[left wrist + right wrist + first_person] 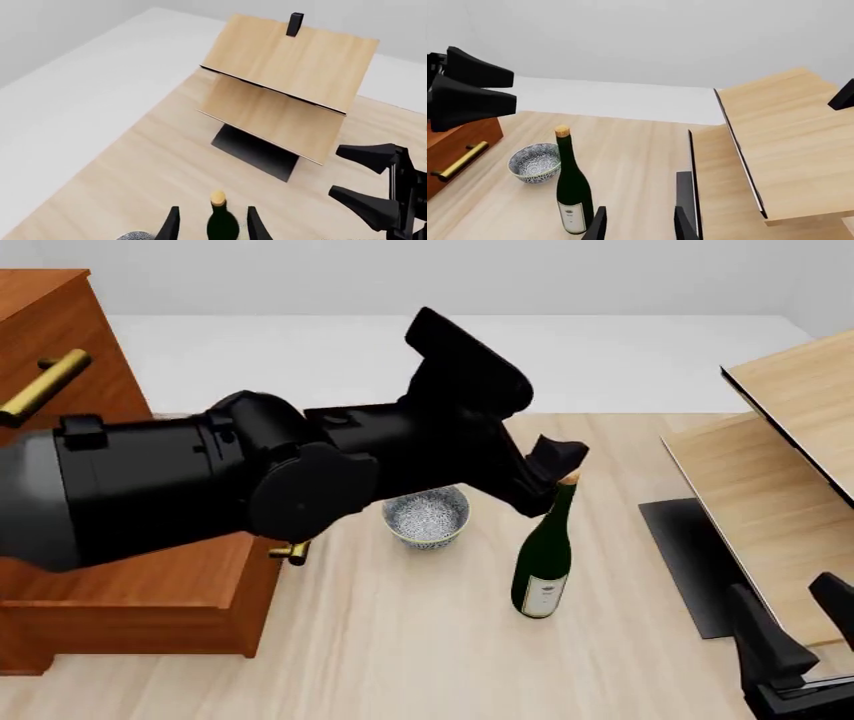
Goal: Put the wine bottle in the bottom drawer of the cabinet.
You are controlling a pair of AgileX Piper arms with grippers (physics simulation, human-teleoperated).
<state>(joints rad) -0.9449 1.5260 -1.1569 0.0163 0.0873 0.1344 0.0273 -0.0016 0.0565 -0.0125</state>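
The wine bottle (pixel 543 552) stands upright on the table, dark green with a tan cork and a white label; it also shows in the right wrist view (pixel 572 186). My left gripper (pixel 558 458) hovers open just above and left of the cork, and in its own view (pixel 213 211) the bottle (pixel 221 222) sits between the two fingers, untouched. At the left stands the cabinet (pixel 120 590). The left arm mostly hides its bottom drawer (pixel 160 632), whose brass handle (pixel 291 552) peeks out; open or closed, I cannot tell. My right gripper (pixel 790 625) is open and empty at the near right.
A speckled grey bowl (pixel 426 517) sits just left of the bottle, between it and the cabinet. A pale wood slanted structure (pixel 787 470) on a dark base (pixel 681 560) fills the right side. An upper drawer's brass handle (pixel 47 385) sticks out at far left.
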